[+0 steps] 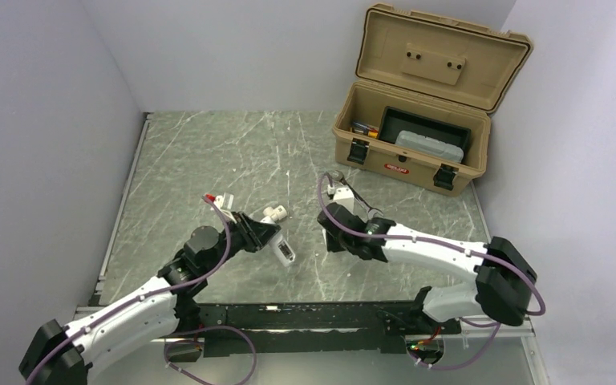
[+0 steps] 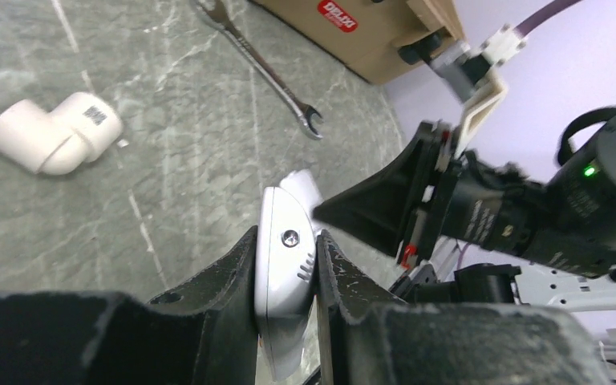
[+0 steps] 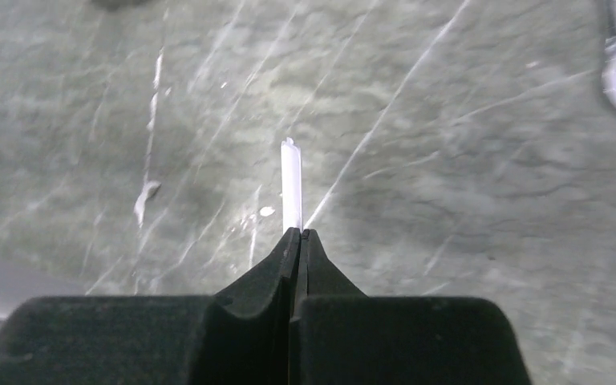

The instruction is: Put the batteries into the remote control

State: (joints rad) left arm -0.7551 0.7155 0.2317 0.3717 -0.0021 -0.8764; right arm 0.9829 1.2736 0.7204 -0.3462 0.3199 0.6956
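Left wrist view: the left gripper (image 2: 285,241) sits nearest the lens. Its two fingers (image 2: 224,281) pinch the remote control (image 2: 282,301) across its flat faces, so the white handset stands edge-on between them, with a small screw head facing the lens. Just beyond the remote, the right gripper (image 2: 325,210) aims its dark tapered tip down toward the table.

Right wrist view: the right fingers (image 3: 277,265) are pressed together on a thin white strip (image 3: 291,180). The strip is seen edge-on and projects past the fingertips over the grey marbled table (image 3: 449,160). Whether it touches the table cannot be determined.

Top external view: the remote is held near the middle of the table, between the two arms. A white pipe fitting (image 1: 274,214) lies on the table just beyond the remote. Farther out, in the left wrist view, a silver wrench (image 2: 265,68) lies flat with its open end toward the grippers. A tan toolbox (image 1: 417,164) stands at the far right of the table with its lid raised. Inside it, a dark tray (image 1: 397,122) carries a grey case (image 1: 429,147).
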